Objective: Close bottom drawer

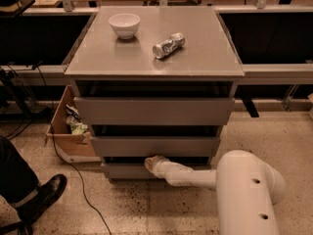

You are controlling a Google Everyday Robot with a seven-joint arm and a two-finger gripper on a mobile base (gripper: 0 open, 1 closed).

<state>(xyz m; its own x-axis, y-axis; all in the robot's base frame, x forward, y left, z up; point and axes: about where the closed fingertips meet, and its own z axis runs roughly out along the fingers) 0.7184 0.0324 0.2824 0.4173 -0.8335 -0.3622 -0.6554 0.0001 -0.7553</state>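
The grey cabinet (pixel 154 62) has three plain drawers. The bottom drawer (pixel 124 170) is the lowest and narrowest grey front, close above the floor, nearly flush under the middle drawer (pixel 154 146). My white arm (pixel 195 176) reaches in from the lower right. My gripper (pixel 152 162) is at the top edge of the bottom drawer's front, near its middle, touching or almost touching it.
A white bowl (pixel 124 24) and a crushed can (pixel 168 45) lie on the cabinet top. A cardboard box (pixel 68 131) with rubbish stands left of the cabinet. A person's shoe (pixel 41 195) and a cable (pixel 80 190) are on the floor at the lower left.
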